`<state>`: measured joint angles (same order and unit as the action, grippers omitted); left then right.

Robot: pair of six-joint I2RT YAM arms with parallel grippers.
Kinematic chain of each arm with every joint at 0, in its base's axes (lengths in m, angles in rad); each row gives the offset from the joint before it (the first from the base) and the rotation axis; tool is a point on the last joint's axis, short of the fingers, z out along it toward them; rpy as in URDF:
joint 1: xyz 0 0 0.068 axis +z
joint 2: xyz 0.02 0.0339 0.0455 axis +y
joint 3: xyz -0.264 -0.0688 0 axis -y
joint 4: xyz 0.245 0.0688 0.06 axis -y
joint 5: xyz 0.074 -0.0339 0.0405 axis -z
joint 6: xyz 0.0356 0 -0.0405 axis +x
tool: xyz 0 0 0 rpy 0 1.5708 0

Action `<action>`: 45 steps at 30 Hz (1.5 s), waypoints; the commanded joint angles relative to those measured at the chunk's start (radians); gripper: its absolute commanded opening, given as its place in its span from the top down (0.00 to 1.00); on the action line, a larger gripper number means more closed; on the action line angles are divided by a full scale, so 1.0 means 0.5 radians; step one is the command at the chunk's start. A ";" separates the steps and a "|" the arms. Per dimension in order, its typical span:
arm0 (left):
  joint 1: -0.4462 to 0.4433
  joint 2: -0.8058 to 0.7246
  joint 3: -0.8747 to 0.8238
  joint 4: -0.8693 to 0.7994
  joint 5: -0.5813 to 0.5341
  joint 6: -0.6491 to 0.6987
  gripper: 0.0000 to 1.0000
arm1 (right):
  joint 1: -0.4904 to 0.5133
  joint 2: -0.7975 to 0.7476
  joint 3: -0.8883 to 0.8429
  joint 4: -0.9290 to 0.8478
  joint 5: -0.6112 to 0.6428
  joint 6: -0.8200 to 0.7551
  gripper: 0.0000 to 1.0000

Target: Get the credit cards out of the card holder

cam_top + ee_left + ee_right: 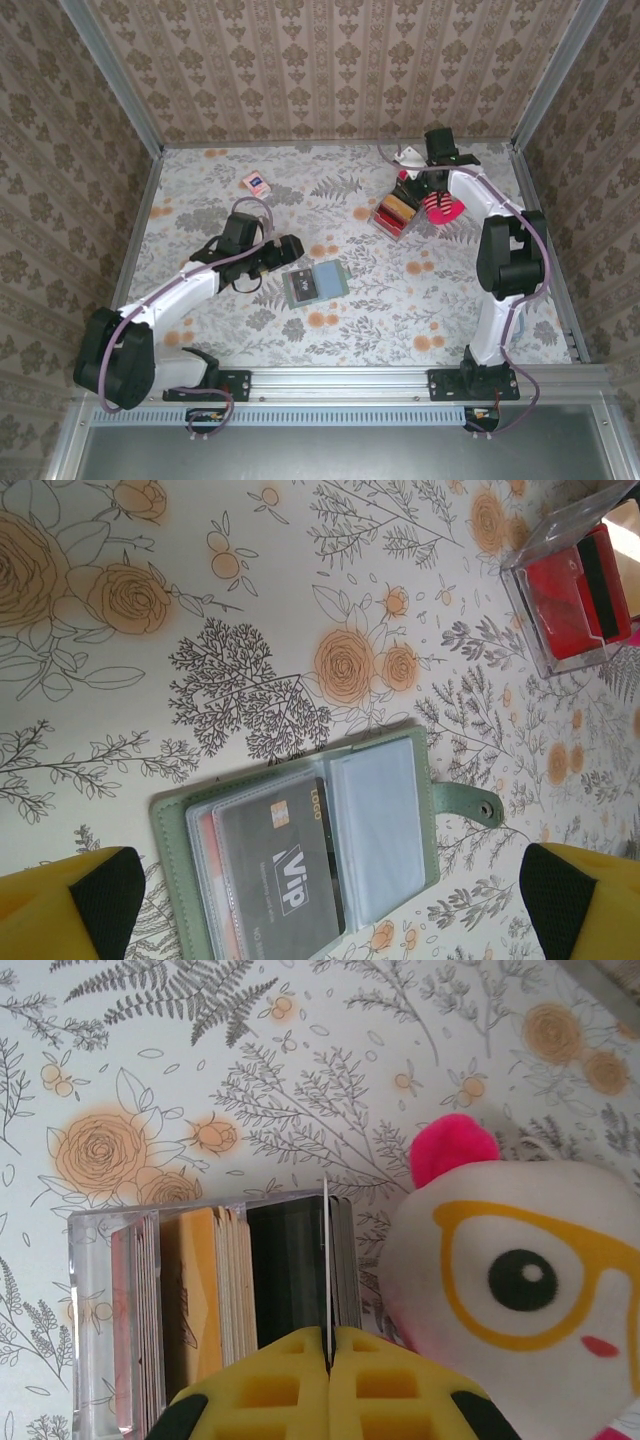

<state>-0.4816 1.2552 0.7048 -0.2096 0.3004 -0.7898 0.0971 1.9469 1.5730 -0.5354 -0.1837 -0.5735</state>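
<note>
Jaws of the left pincer (335,885) stood wide apart, yellow with black pads, holding nothing. Just ahead of them and between the two fingers, the card holder (172,855) lay open flat on the flowered table (250,600), grey-green, its snap tab (470,805) pointing toward the right finger. The credit cards (280,870) sat in its clear sleeves on the half nearer the left finger: a grey one marked Vip on top and a reddish one peeking out beneath it. The sleeve on the other half looked empty.

Such cards should be light, stiff and slick, while the sleeves and panels are soft, so the holder would likely drag or fold unless pinned down. The best hold seemed to be a card's exposed edge at the sleeve mouth, pinched thinly and drawn out along the sleeve. Which edge lay open could not be told.

Farther off, ahead and to the right, stood a clear box (540,630) of red and black stacks. The right pincer (330,1345), well apart from the holder, had its jaws together over that box. A thin pale card (326,1250) stood edge-on at their seam; whether it was pinched could not be told. A white plush face (500,1280) with yellow glasses lay just to that pincer's right
</note>
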 commanded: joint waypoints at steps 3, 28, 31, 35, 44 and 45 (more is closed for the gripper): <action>0.027 -0.077 -0.033 0.033 0.071 -0.003 0.00 | -0.004 0.046 -0.050 -0.031 -0.076 -0.044 1.00; 0.037 -0.159 -0.106 0.125 0.139 -0.030 0.00 | -0.037 0.002 -0.128 -0.013 -0.242 0.014 0.83; 0.037 -0.192 -0.104 0.110 0.123 -0.026 0.00 | -0.039 -0.048 -0.129 0.051 -0.221 0.052 0.79; 0.037 -0.203 -0.102 0.091 0.120 -0.022 0.00 | -0.056 -0.117 -0.150 0.116 -0.172 0.126 0.79; 0.037 -0.218 -0.137 0.089 0.111 -0.027 0.00 | -0.062 -0.281 -0.152 0.164 -0.199 0.278 0.79; 0.037 -0.219 -0.136 0.091 0.108 -0.027 0.00 | -0.062 -0.307 -0.150 0.163 -0.231 0.323 0.79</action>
<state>-0.4694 1.1690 0.6514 -0.1707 0.3481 -0.7925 0.0696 1.8423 1.4967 -0.4664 -0.2684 -0.4694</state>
